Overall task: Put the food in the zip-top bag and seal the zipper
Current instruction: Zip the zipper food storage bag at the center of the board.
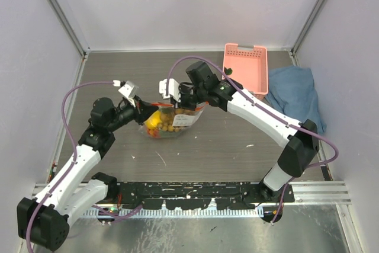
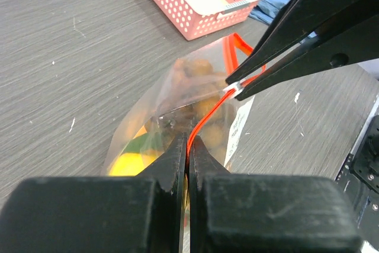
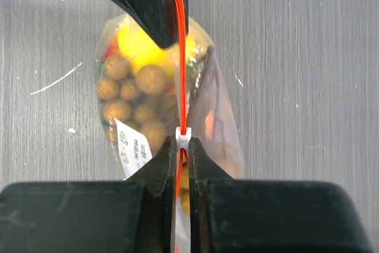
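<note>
The clear zip-top bag (image 1: 173,121) stands mid-table, held up by both grippers. The food (image 3: 139,81) is inside it: yellow round fruit, a brownish grape bunch and a bit of green show through the plastic. My left gripper (image 2: 188,141) is shut on the orange-red zipper (image 2: 208,109) at the bag's left end. My right gripper (image 3: 183,141) is shut on the small white slider (image 3: 183,137) further along the same strip. The strip runs taut between the two grippers. The white label (image 3: 135,146) hangs on the bag's side. In the top view the left gripper (image 1: 148,112) and right gripper (image 1: 177,103) sit close together over the bag.
A pink perforated basket (image 1: 244,66) stands at the back right, with a small dark item at its left rim. A crumpled blue cloth (image 1: 296,96) lies to its right. White walls close in the table on three sides.
</note>
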